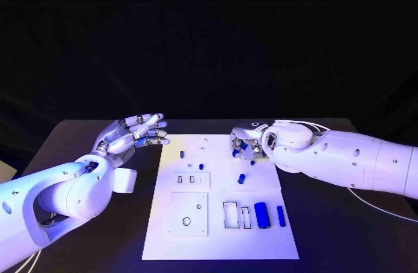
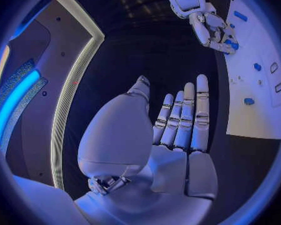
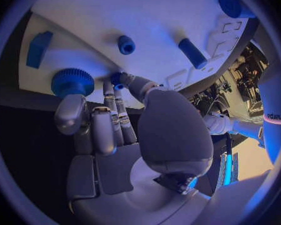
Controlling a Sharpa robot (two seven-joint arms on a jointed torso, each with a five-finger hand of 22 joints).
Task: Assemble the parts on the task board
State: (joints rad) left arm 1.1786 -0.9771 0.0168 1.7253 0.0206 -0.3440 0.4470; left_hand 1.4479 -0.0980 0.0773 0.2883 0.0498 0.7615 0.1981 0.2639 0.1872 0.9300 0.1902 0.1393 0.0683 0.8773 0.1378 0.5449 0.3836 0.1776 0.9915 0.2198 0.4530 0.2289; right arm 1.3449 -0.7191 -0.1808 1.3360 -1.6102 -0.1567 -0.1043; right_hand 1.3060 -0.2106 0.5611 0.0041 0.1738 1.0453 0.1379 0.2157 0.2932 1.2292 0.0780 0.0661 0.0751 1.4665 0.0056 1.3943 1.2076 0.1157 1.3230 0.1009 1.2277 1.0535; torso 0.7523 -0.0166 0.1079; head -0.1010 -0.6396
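Observation:
The white task board (image 1: 218,240) lies mid-table. My right hand (image 1: 248,141) reaches down onto its far right corner, thumb and a finger pinching a small blue peg (image 3: 117,78) just above the board. A blue gear (image 3: 72,81) and a blue block (image 3: 38,49) lie close by its fingers. My left hand (image 1: 135,134) hovers left of the board's far edge, fingers straight and apart, holding nothing. Loose blue parts lie on the board: a short peg (image 1: 201,166), a cylinder (image 1: 241,178), a large cylinder (image 1: 261,215) and a slim bar (image 1: 280,215).
The board has rectangular recesses at its left middle (image 1: 191,179) and a plate with holes (image 1: 188,212) below them, plus a slot (image 1: 231,215) beside the large cylinder. A thin cable (image 1: 374,203) trails on the black table at the right.

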